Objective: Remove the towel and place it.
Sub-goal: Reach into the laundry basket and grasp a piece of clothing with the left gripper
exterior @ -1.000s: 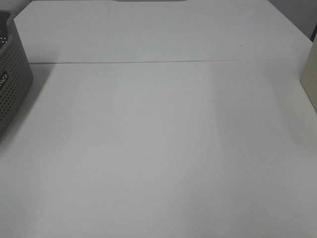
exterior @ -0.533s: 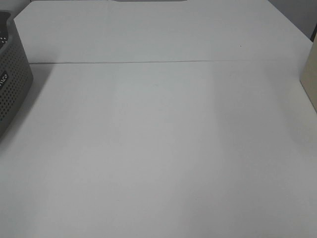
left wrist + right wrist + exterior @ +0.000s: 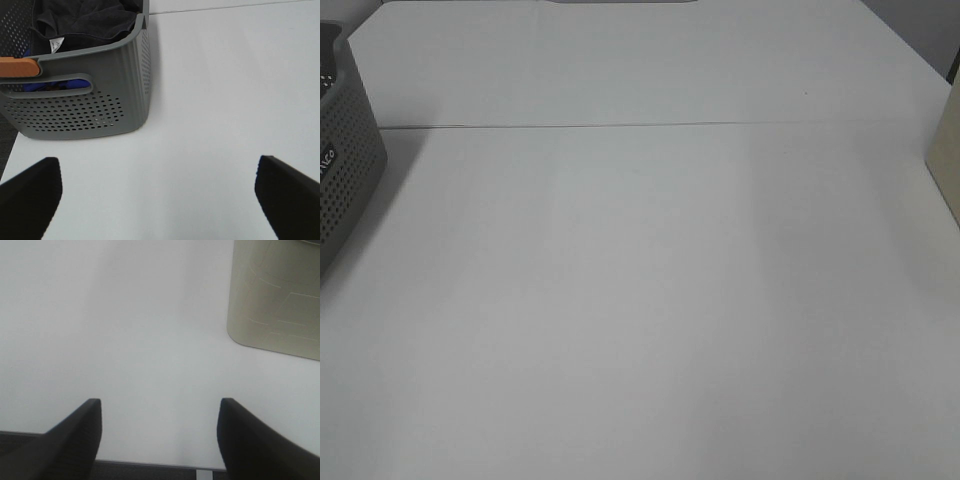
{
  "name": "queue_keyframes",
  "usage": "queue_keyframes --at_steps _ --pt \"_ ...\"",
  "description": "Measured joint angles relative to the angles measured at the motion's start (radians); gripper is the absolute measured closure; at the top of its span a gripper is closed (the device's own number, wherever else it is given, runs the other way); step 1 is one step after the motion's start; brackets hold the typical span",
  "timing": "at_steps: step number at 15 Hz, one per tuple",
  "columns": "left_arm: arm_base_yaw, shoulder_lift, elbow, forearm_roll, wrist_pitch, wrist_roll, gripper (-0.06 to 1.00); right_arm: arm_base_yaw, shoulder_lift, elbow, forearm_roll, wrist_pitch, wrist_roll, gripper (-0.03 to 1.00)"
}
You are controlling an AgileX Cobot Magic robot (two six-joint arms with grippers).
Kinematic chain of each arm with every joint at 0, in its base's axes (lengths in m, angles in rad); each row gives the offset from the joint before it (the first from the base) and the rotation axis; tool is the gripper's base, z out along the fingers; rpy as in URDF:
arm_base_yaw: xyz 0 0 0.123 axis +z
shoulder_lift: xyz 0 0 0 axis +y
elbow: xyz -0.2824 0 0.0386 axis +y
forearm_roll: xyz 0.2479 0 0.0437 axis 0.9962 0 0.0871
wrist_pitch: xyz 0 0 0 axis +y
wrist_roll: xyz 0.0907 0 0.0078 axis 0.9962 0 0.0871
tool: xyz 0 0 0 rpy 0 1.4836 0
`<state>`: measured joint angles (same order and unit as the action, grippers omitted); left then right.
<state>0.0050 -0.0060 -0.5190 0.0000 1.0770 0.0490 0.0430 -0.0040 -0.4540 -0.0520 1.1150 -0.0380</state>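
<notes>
Writing: white tag (image 3: 56,45) sewn on towel (image 3: 85,20), print too small to read. Dark label (image 3: 326,160) on basket (image 3: 75,112) side, white letters cut off, not legible.

Towel is dark and crumpled inside the basket w/ folds up; long axis can't be told. Orange bar (image 3: 17,67) lies on the rim, blue item (image 3: 62,85) shows thru the handle slot.

The left gripper (image 3: 157,172) hovers over white table (image 3: 215,100) near the basket, jaws spread wide, nothing btwn. The right gripper (image 3: 161,407) is at the table's near edge, jaws well apart, empty; beige object (image 3: 275,295) beyond.
</notes>
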Motion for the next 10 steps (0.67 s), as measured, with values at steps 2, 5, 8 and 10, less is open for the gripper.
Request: queue_keyframes --at_steps 2,5,8,10 --pt "0.0 0.0 0.0 0.0 0.0 0.0 -0.05 0.0 0.0 0.0 0.0 0.0 0.0 0.31" --pt "0.0 0.0 0.0 0.0 0.0 0.0 -0.05 0.0 0.0 0.0 0.0 0.0 0.0 0.31" --pt "0.0 0.0 0.0 0.0 0.0 0.0 -0.05 0.0 0.0 0.0 0.0 0.0 0.0 0.31" --pt "0.0 0.0 0.0 0.0 0.0 0.0 -0.05 0.0 0.0 0.0 0.0 0.0 0.0 0.31"
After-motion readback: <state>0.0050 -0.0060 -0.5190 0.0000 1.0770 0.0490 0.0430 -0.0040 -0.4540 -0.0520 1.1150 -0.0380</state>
